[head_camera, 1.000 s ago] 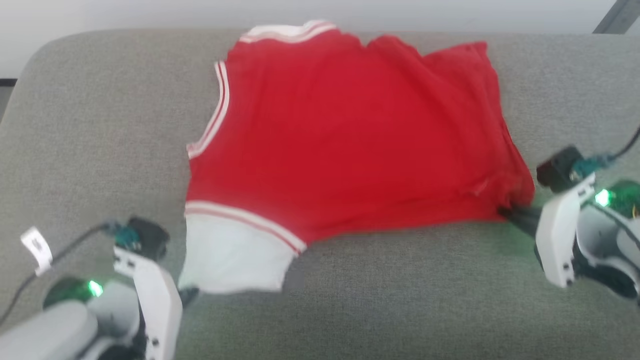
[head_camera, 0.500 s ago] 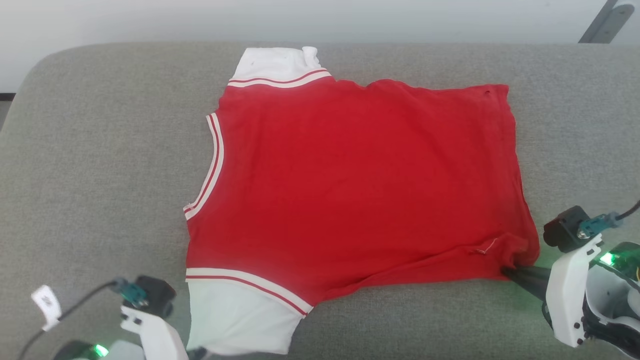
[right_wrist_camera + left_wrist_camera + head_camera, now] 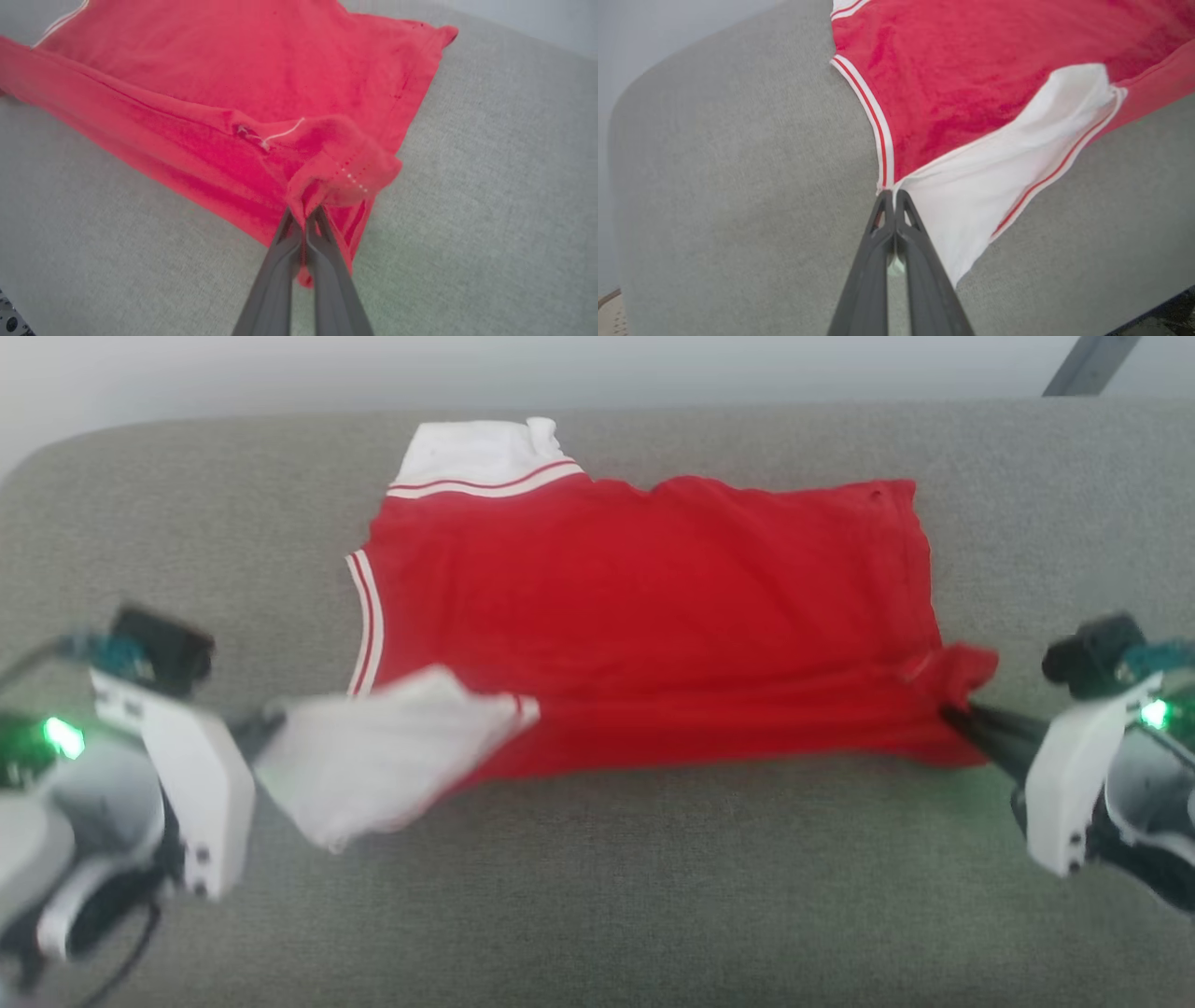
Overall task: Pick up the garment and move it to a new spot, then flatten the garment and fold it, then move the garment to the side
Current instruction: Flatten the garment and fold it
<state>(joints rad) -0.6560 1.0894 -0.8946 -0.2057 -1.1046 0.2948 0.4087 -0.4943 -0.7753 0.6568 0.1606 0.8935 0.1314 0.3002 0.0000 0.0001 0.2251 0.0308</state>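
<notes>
Red fabric of the garment lies spread across the middle of the grey cushion, plain side up, with no lettering visible. The far sleeve rests flat near the cushion's back edge. Placement and flattening appear complete, since the body lies broadly smooth. The fold appears to be in its first stage. The left gripper is clamped tight on the near sleeve at the outer corner of the white cloth, away from its striped trim, and it holds that sleeve raised and partly turned over the red body. The right gripper is pinched on the near hem corner, which is bunched and lifted off the cushion. The near long edge between the two grips hangs as a raised ridge and is not yet laid down on the far half. Completing the fold and moving the garment to the side remain to be done. Compared with half a second ago, the near sleeve no longer lies flat toward the front of the cushion; it has been lifted and carried toward the far side. The left gripper sits higher in the head view, and the hem corner at the right has risen. The whole head view has also shifted slightly, so part of this change belongs to the camera.
</notes>
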